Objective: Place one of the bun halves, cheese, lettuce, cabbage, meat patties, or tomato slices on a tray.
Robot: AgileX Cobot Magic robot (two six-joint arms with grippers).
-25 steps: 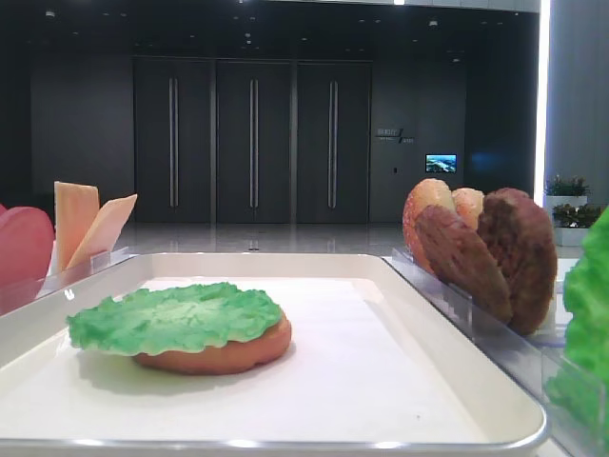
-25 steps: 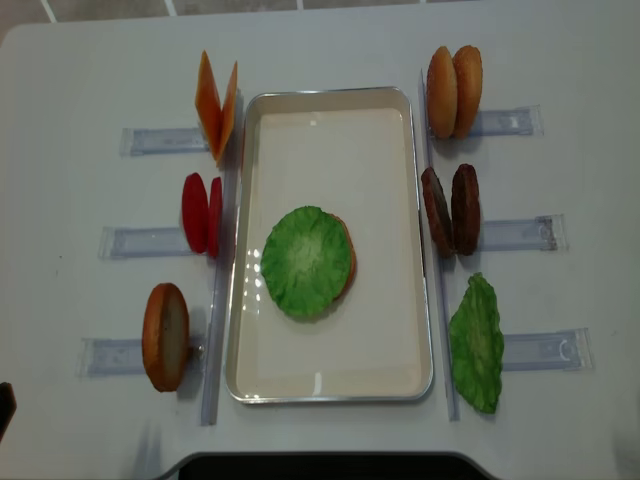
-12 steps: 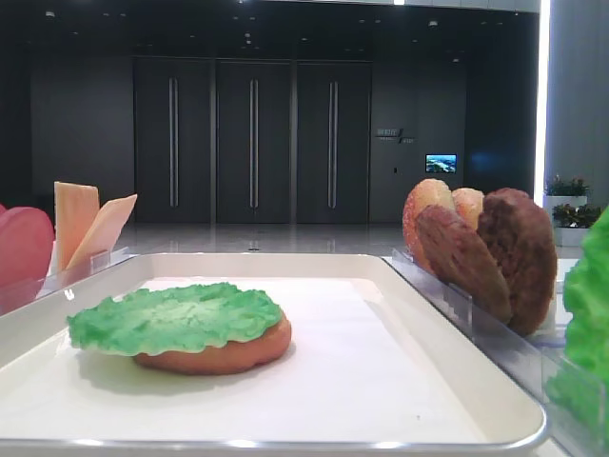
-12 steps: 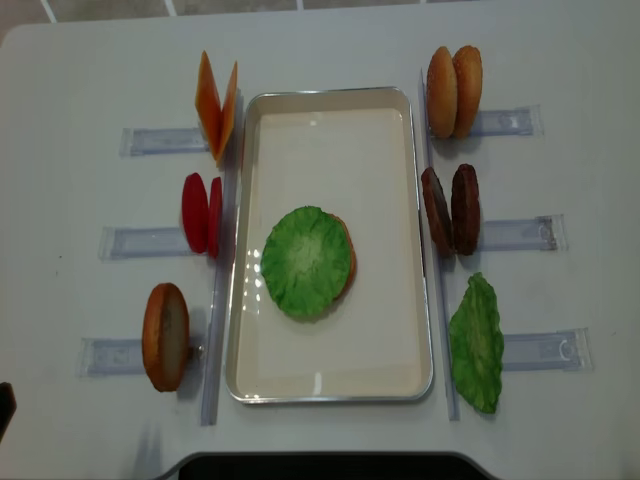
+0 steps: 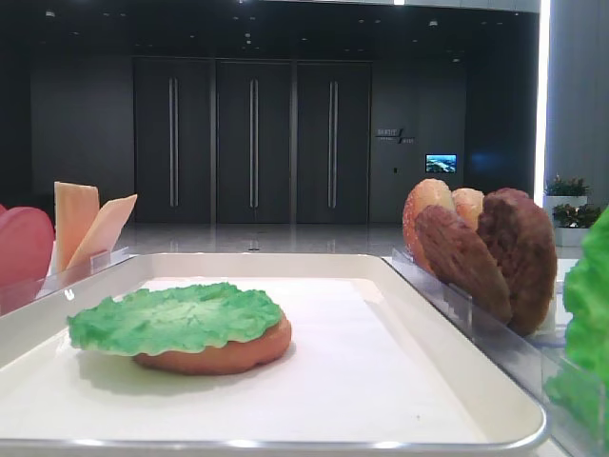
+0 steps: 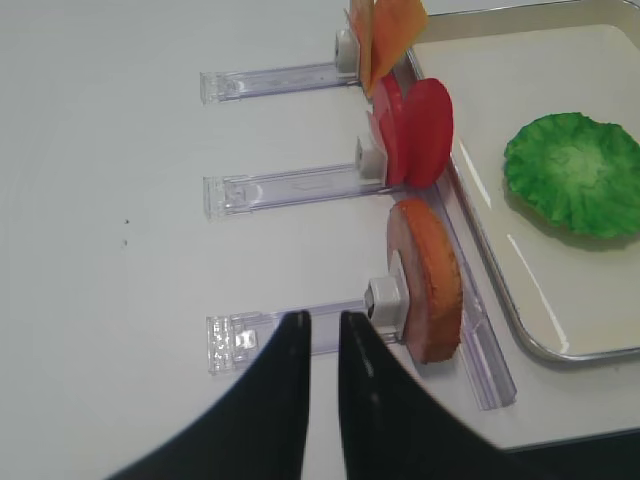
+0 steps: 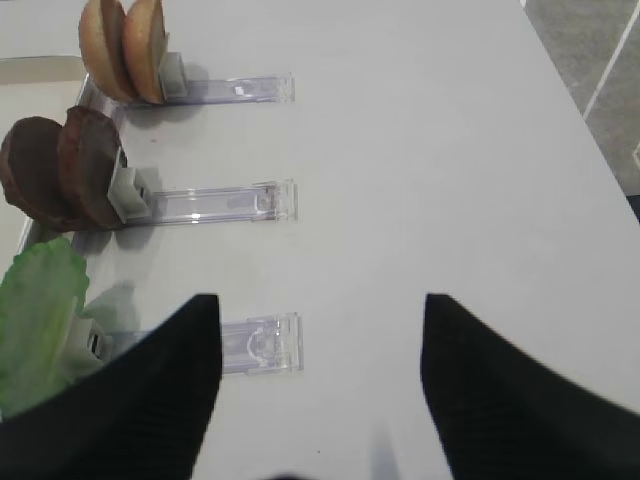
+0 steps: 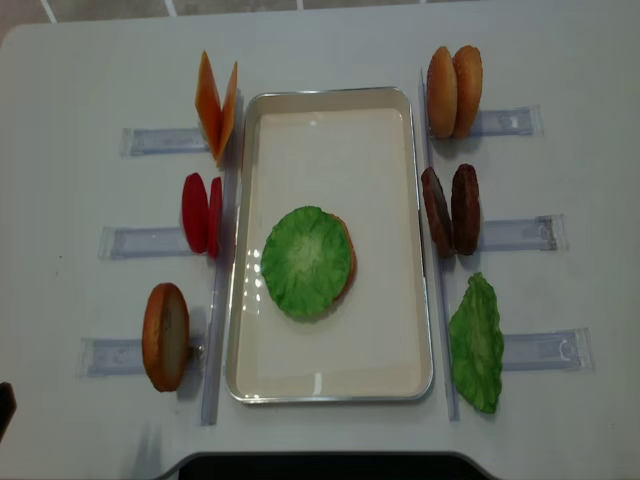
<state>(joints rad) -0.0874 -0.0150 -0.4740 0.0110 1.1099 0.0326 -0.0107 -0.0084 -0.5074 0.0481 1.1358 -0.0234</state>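
The cream-white tray (image 8: 330, 120) sits in the middle of the white table (image 8: 80, 80), and everything else is placed around it. On its paper liner, a little toward the near end, a bun half (image 5: 224, 350) lies flat with a green lettuce leaf (image 8: 305, 262) spread on top, covering nearly all of it (only a thin brown edge peeks out on the right).

Left of the tray, each standing upright in a clear plastic holder (image 8: 160, 140), are two cheese slices (image 8: 216, 103) by the far corner, two tomato slices (image 8: 201, 213) beside the middle, and a single bun half (image 8: 165, 336) by the near corner. Right of the tray stand a pair of bun halves (image 8: 454, 90) at the far end, two meat patties (image 8: 450, 209) beside the middle, and a second lettuce leaf (image 8: 476, 343) at the near end.

The left gripper (image 6: 322, 345) is held back at the near side, its fingers pressed almost together and holding nothing. The right gripper (image 7: 315, 350) is held back at the near side too, its jaws spread wide and empty.
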